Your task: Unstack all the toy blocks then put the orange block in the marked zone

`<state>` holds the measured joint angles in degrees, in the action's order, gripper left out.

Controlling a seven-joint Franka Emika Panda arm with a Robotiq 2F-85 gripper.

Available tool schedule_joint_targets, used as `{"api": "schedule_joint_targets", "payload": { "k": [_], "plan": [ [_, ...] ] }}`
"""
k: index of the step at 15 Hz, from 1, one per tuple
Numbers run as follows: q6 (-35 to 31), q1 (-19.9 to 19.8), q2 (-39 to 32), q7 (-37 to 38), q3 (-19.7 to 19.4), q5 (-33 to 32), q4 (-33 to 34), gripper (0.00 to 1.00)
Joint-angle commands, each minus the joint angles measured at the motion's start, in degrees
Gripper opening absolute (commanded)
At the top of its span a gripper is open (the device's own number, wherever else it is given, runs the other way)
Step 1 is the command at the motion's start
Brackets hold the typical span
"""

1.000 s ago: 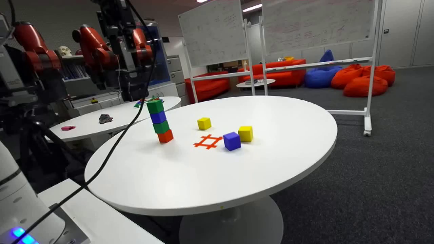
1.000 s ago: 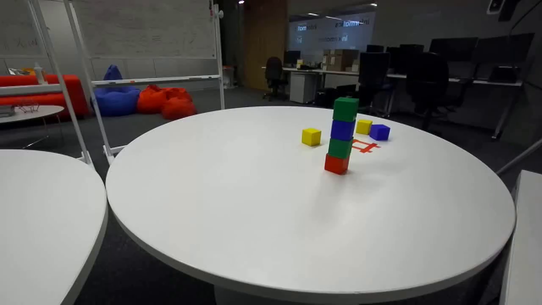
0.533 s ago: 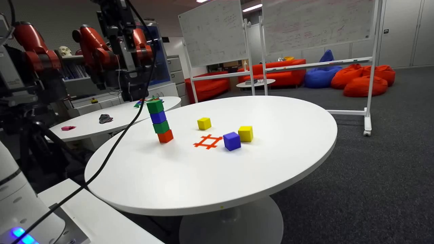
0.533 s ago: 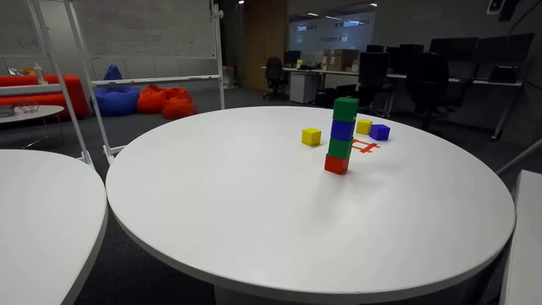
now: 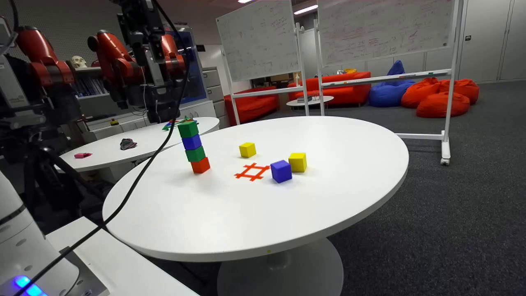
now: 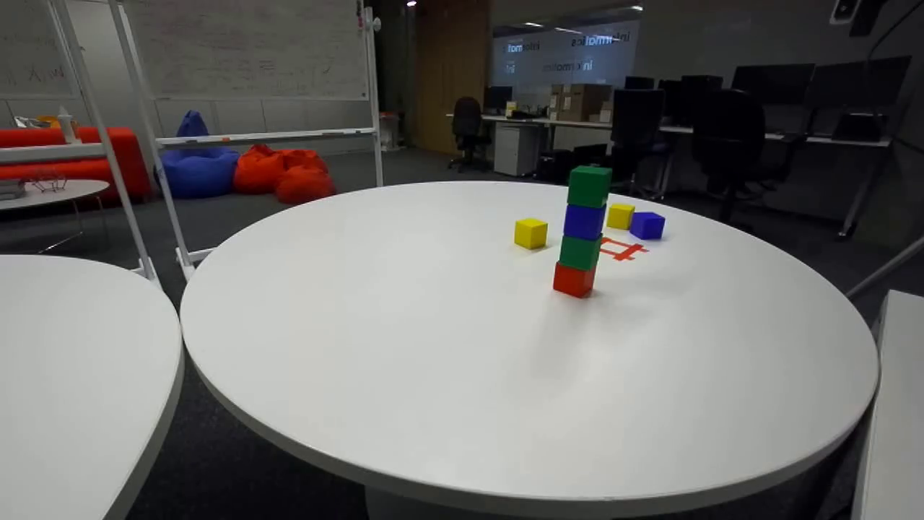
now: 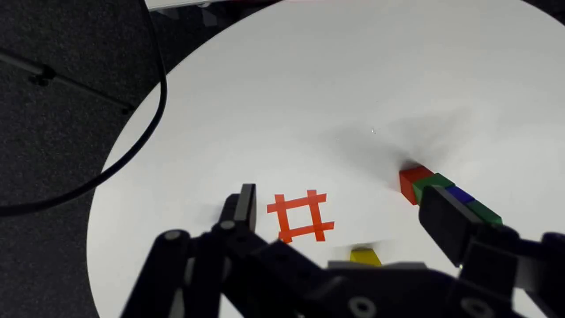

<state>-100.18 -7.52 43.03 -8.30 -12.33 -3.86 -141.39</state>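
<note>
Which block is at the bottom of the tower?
The orange-red block: it stands on the white table, while the lower green block, stacked blue block and upper green block sit above it.

- White, rounded arm base (image 5: 37,250) circled by a dark band (image 5: 12,215), dotted with small grey caps (image 5: 28,268) and lit by glowing blue lights (image 5: 22,281).
- Smooth black cable (image 7: 163,90).
- Black gripper (image 7: 340,202): angular links, pale round screws (image 7: 172,235), blunt fingers (image 7: 441,221) edged with grey strips.

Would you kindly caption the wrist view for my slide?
Open end effector, marked zone seen between its fingers, one partly hiding stacked blocks.
</note>
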Motion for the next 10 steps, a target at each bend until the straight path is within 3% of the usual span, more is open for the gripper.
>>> {"api": "schedule_joint_targets", "payload": {
  "k": [1, 10],
  "plan": [
    [0.1, -0.3, -0.1, -0.2, 0.2, 0.2, 0.1, 1.00],
    [0.3, -0.8, -1.1, 1.6, 0.4, 0.5, 0.6, 1.00]
  ]
}}
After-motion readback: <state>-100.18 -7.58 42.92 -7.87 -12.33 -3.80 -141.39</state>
